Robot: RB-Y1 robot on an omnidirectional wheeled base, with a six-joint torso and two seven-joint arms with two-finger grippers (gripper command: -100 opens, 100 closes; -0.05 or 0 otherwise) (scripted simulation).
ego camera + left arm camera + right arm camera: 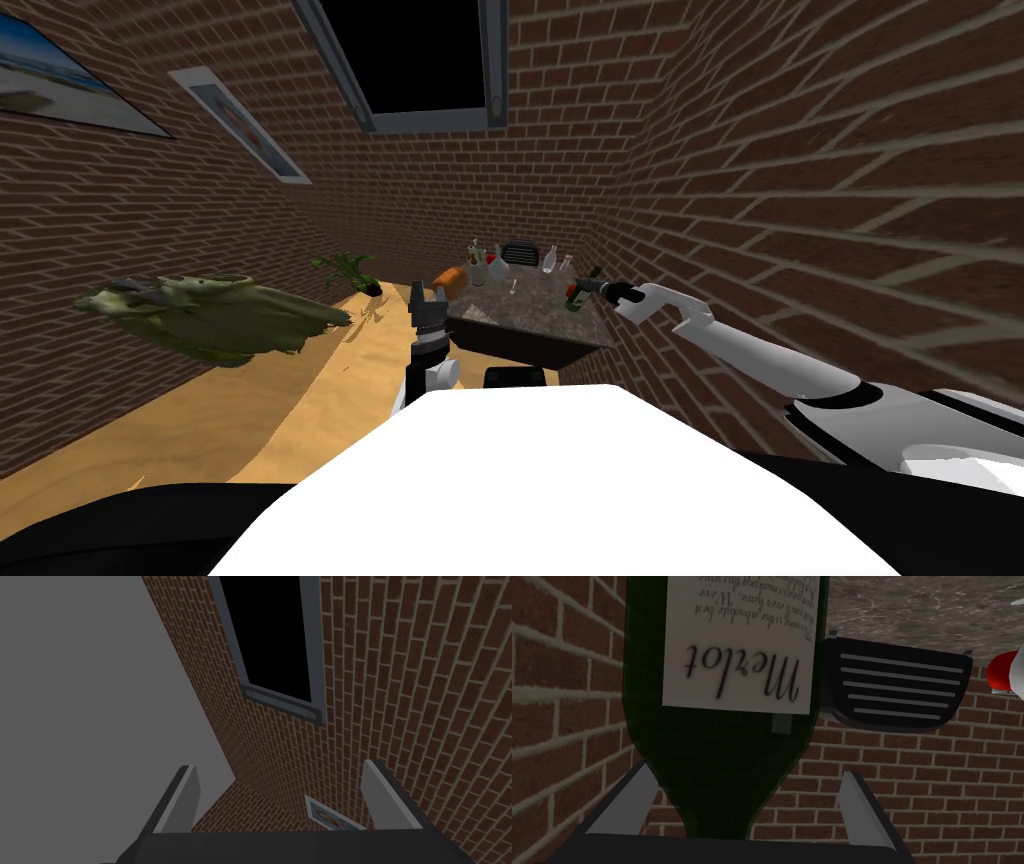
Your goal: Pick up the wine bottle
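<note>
Right gripper (747, 771) spread, unclenched, either side of dark wine bottle (722, 741) neck; mouth hidden behind gripper body, base cut off. Bottle at wall-side edge of table (530, 295). Left gripper (281, 766) released.

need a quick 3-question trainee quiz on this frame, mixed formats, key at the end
1. Multiple choice: the label on the wine bottle reads A Shiraz, B Merlot, C Rioja.
2. True or false: the right claw is shut on the bottle's neck.
3. Fill in: the left claw is ____ (open or shut).

Key: 1 B. 2 false, the right claw's fingers stand open on either side of the neck. 3 open.
</note>
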